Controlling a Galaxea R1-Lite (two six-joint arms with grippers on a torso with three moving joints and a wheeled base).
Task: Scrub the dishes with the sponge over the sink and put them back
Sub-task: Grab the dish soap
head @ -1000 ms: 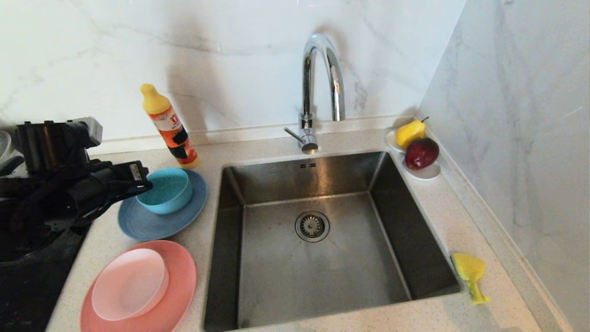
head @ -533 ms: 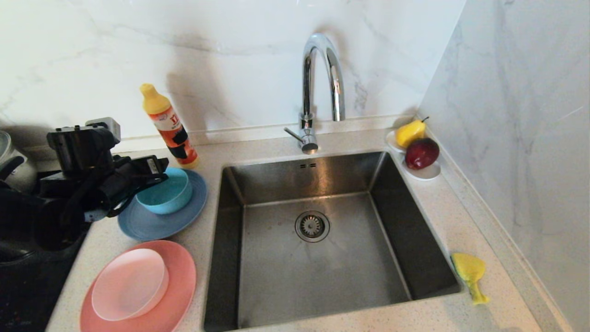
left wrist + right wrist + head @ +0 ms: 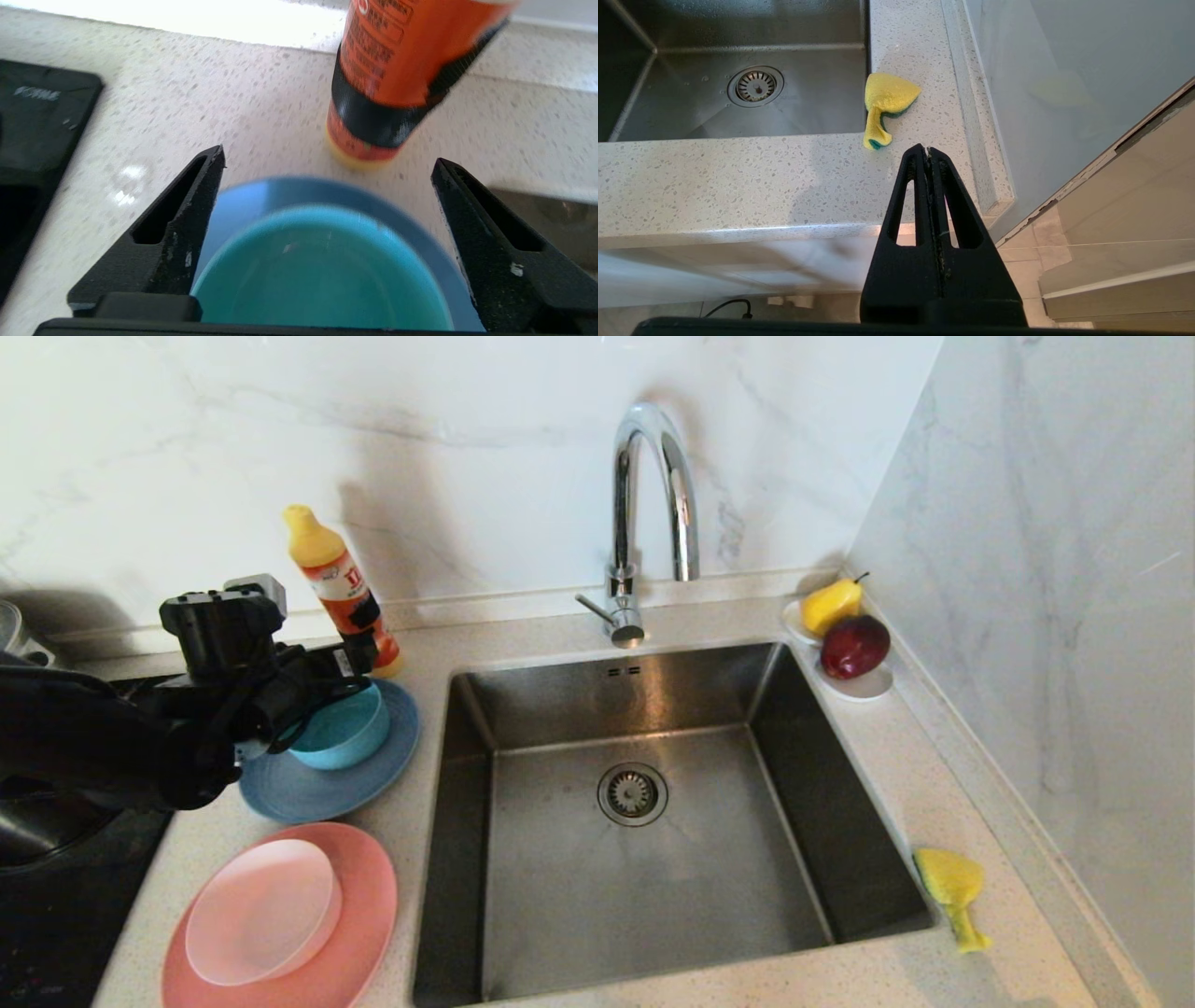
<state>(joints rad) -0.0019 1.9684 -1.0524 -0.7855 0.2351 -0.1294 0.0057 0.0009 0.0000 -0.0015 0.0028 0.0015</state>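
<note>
Lower left of the head view, the plates [image 3: 308,915] wait stacked. Lower right, the sponge [image 3: 950,882] lies beside the sink [image 3: 644,896], right gripper [image 3: 928,151] closed short of it. Mid-left, the left gripper [image 3: 327,163], spread wide, hangs over the bowl [image 3: 347,728], apparently to take it.

— What sort of place is this?
— A home kitchen: a deep steel sink [image 3: 644,803] with a tall chrome faucet [image 3: 644,523] is set into a speckled stone worktop [image 3: 896,747], with marble-look walls [image 3: 467,448] behind and beside it
— Anything else that shows it?
— A detergent bottle [image 3: 341,588], plastic plates [image 3: 289,915], a bowl [image 3: 345,728], a sponge [image 3: 952,887], fruit on a dish [image 3: 864,686], and a black cooktop [image 3: 56,896] on the left
</note>
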